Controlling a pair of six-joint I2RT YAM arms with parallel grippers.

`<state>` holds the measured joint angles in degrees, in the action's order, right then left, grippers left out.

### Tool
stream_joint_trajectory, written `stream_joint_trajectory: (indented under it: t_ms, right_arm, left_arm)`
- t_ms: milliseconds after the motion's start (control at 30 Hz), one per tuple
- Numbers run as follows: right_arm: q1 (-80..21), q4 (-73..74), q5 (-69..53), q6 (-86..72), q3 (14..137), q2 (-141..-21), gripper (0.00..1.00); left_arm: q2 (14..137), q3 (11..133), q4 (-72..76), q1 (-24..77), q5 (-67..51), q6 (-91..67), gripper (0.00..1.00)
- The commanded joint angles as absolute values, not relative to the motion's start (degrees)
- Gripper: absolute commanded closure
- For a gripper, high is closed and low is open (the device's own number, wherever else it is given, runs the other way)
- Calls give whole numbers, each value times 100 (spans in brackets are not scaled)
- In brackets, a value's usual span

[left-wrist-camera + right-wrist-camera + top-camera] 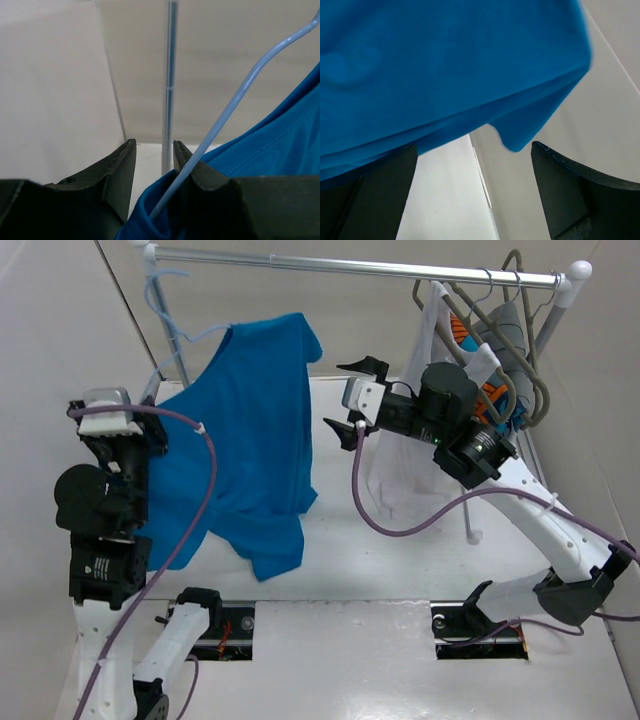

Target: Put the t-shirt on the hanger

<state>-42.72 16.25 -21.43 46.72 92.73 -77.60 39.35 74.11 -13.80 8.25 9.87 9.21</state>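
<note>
**A:** What is seen of the setting?

**B:** A white table (400, 570) is enclosed by pale walls, and a silver rail (350, 265) is stretched across the top of the frame. At the upper right, a white tank top (425, 330) and a patterned garment (495, 390) are hung from it on grey hangers.

**A:** Where is the t-shirt found?

**B:** The t-shirt (250, 430) is hung left of centre, with its neck near the rail and its hem lowered toward the middle of the frame. The hanger (235, 100) is seen at the upper left, its pale-blue wire led into the neck. Whether the hook is caught on the rail cannot be told.

**A:** And the grippers?

**B:** The left gripper (152, 150), at the shirt's left edge, is drawn in on the hanger wire, with a fold of blue fabric pinched alongside. The right gripper (352, 400), right of the shirt, is spread wide and nothing is held. The shirt's edge is seen close before its fingers.
</note>
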Motion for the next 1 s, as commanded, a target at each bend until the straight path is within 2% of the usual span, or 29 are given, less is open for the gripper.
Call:
stream_joint_trajectory:
  t_ms: [0,267,433,533,600,967]
  right_arm:
    - [-4271,1107,-2197,4412,9211,-7874,0]
    - [-4403,888,-1696,4184,9850,-8577,0]
    - [-3939,335,-2510,3834,10379,-9420,0]
    - [-3516,-507,-3100,3166,10441,-9904,0]
    - [-3393,-966,-3155,3076,10528,-10158,0]
    - [-3023,-1502,-3595,2743,11180,-11004,0]
  left_arm:
    - [4411,7927,-361,826,1485,844,100]
    - [5720,8982,-729,826,1187,791,100]
    - [5889,9044,-800,826,1072,721,100]
    - [6012,9096,-853,826,1072,721,100]
    - [6160,9149,-984,826,1072,721,100]
    - [6468,9456,-1211,580,1125,527,100]
